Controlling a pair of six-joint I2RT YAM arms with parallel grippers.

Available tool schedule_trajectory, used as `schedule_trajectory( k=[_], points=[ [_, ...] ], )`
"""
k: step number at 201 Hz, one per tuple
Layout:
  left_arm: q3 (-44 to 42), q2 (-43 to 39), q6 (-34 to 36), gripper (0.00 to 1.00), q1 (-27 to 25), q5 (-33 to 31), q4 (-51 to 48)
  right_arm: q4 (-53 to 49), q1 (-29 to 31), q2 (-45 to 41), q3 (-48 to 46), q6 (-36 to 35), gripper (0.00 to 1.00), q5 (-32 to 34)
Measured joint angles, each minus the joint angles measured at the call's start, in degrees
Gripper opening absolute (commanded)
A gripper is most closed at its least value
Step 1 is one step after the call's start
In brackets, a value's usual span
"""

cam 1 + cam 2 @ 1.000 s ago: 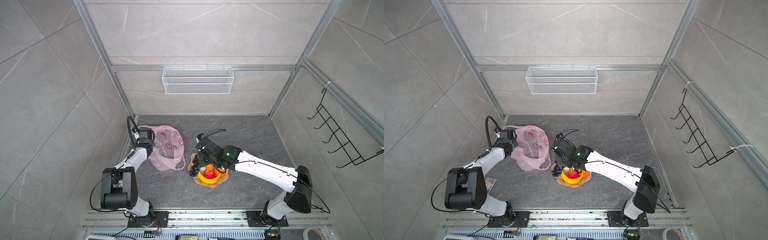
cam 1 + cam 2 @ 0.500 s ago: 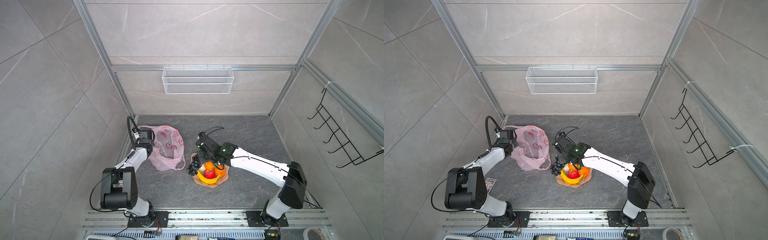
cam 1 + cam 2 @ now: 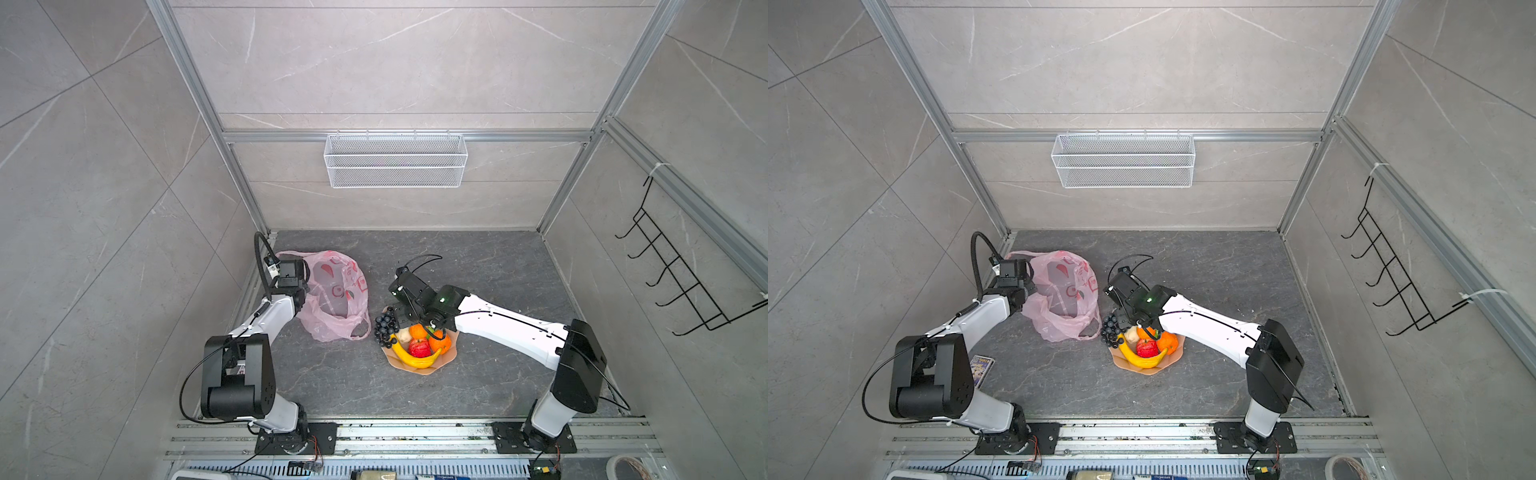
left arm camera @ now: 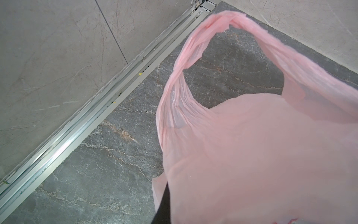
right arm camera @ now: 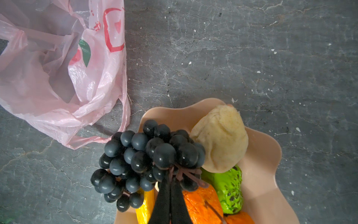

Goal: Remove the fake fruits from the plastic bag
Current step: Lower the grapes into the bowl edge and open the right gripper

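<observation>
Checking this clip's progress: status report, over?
Left gripper shut on plastic bag edge. Right gripper shut on grape bunch stem, at plate rim. Other fake fruits on plate; bag looks empty. Nothing blocking.

No word or number is legible. The plastic bag (image 5: 58,77), upper left in the right wrist view, carries red prints: a rounded frame outline, small blurred characters and a red fruit with a green leaf. In a top view, the card (image 3: 982,368) at lower left has print too small to read.
</observation>
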Motion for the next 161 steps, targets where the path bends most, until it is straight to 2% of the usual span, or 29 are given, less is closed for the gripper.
schedule_trajectory(
  k=[65, 120, 161],
  points=[
    [0.0, 0.0, 0.0, 0.00, 0.0, 0.0, 0.2, -2.2, 1.4, -4.2, -1.7, 2.4, 0.00, 1.0],
    [0.0, 0.0, 0.0, 0.00, 0.0, 0.0, 0.3, -2.7, 1.4, -3.9, -2.0, 3.9, 0.00, 2.8],
    [0.0, 0.0, 0.0, 0.00, 0.0, 0.0, 0.4, -3.0, 1.4, -1.8, -2.0, 4.1, 0.07, 4.0]
  ],
)
